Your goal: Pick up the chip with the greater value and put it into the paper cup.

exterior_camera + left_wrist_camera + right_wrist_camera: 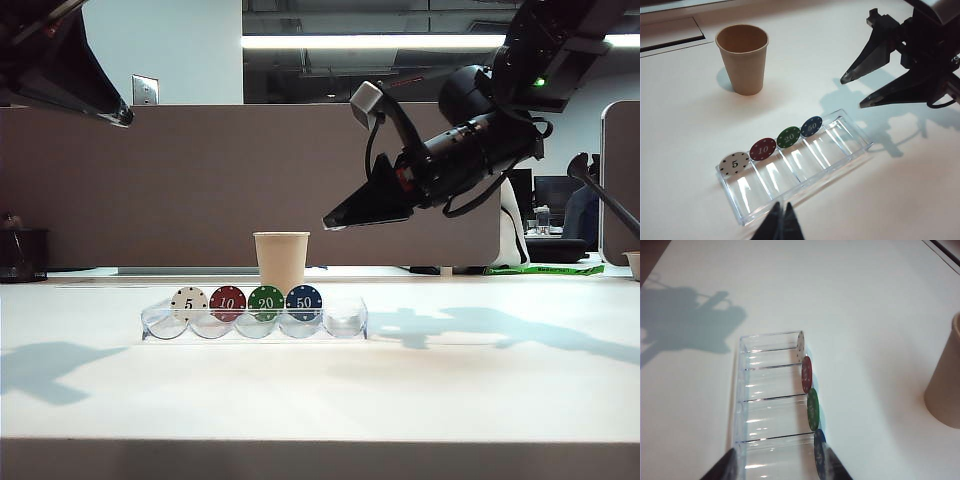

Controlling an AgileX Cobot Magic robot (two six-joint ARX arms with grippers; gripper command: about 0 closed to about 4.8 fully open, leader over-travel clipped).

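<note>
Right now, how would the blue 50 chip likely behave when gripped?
The blue chip stands on edge in the clear tray, so it may roll or tip. It looks stiff and smooth, probably slippery. The right end effector hangs open above.

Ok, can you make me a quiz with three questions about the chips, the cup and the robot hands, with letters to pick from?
1. Where is the blue 50 chip?
A. In the clear tray, next to the green 20 chip
B. Inside the paper cup
C. Lying on the bare table

2. How many chips stand in the tray?
A. Two
B. Four
C. Six

3. What is the right end effector doing?
A. Holding the cup
B. Squeezing a chip
C. Open, holding nothing, above the table

Answers:
1. A, the blue chip stands at the end of the row, beside the green one.
2. B, the white 5 chip, the red 10 chip, green 20 and blue 50.
3. C, the left wrist view shows its fingers spread apart in the air.
</note>
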